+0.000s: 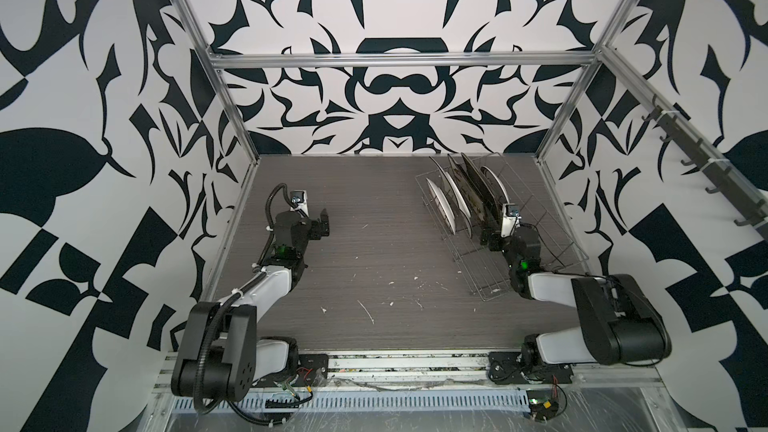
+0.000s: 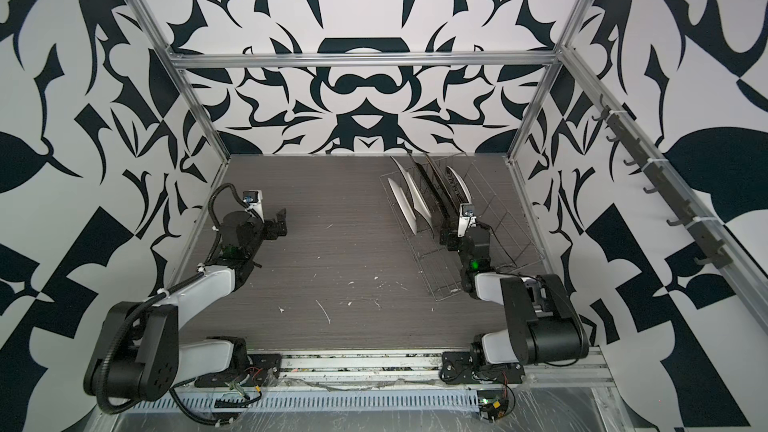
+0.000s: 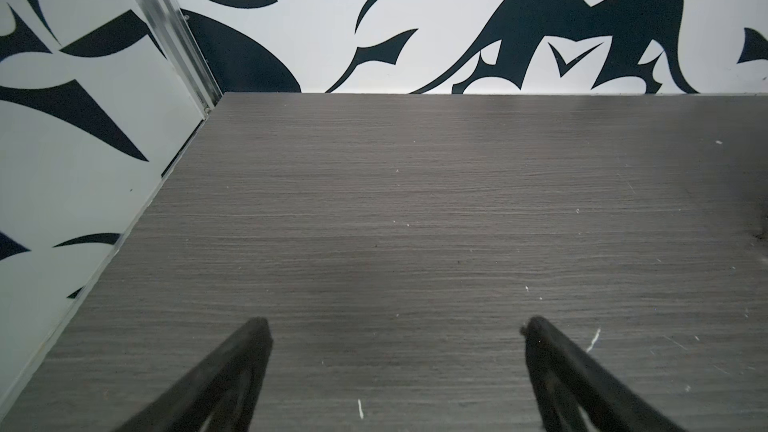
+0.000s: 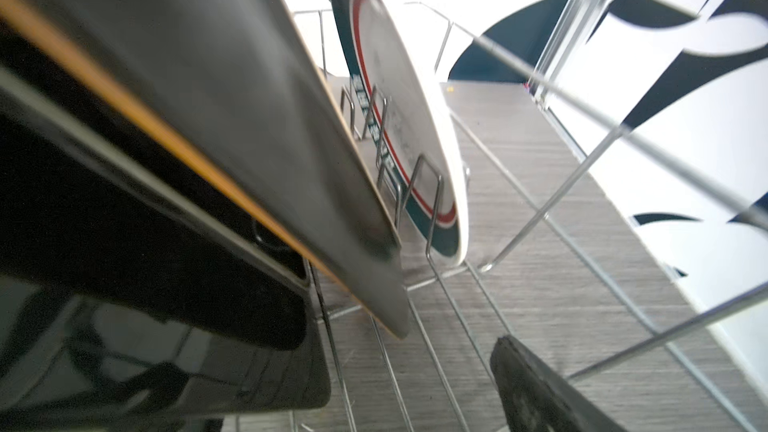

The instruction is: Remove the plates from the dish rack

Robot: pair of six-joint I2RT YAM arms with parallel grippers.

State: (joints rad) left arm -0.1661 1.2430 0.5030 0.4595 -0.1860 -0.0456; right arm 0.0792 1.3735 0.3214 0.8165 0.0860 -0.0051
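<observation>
Silver wire dish rack: it sits on the right of the dark grey wood-grain worktop. About five plates stand on edge at its far end, so I judge none are unloaded yet.
Right claw: the jaws are spread wide and hold nothing. It is low inside the rack, just beside the nearest glossy black square plate.
Poor view: my wrist camera shows only one finger. The other may sit behind the black plate, but I can't tell.
Left claw: it is open and empty over bare worktop, well apart from the rack.
Risk, slip: that glossy plate could slide out of a shallow pinch.
Risk, neighbour: the grey plate with a tan edge leans close against the black one. A careless lift could drag or topple it onto the round white plate with a dark-banded rim.
Risk, snag: a finger or plate corner catching the upright tines could haul the whole rack along.
</observation>
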